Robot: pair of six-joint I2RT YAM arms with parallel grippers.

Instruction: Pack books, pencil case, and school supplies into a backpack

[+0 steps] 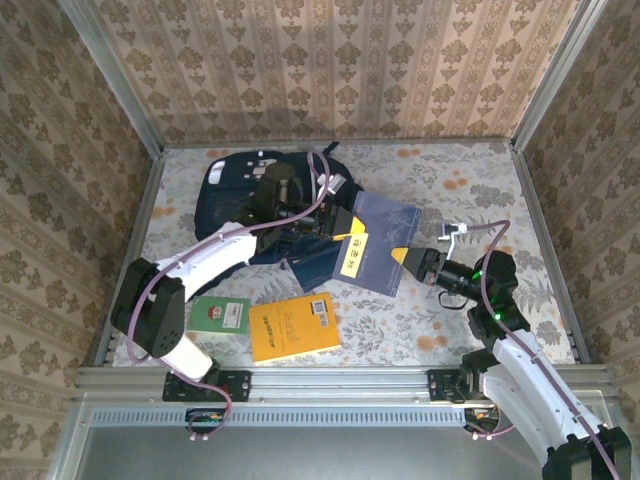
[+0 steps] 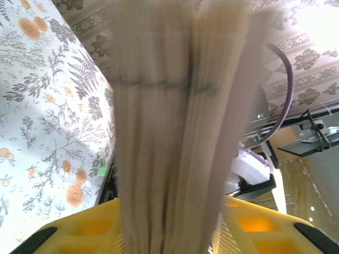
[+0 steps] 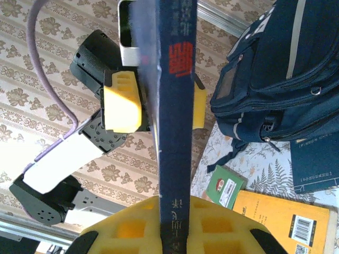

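Observation:
A navy book (image 1: 385,240) (image 3: 177,132) is held up roughly flat over the table's middle, between both grippers. My right gripper (image 1: 403,258) (image 3: 177,222) is shut on its spine. My left gripper (image 1: 330,222) (image 2: 169,222) is shut on the far side, with the book's page edges (image 2: 175,106) filling the gap between its yellow pads. The navy backpack (image 1: 235,195) (image 3: 280,79) lies at the back left. A second navy book (image 1: 318,268) (image 3: 315,169) lies beside it. An orange-yellow book (image 1: 293,328) (image 3: 286,222) and a small green book (image 1: 220,314) (image 3: 225,185) lie near the front. The pencil case and school supplies are out of view.
The floral-covered table (image 1: 460,190) is walled in by patterned panels, with a metal rail (image 1: 340,378) along the front edge. My left arm (image 1: 215,250) stretches across the backpack's near side. The right half of the table has bare room.

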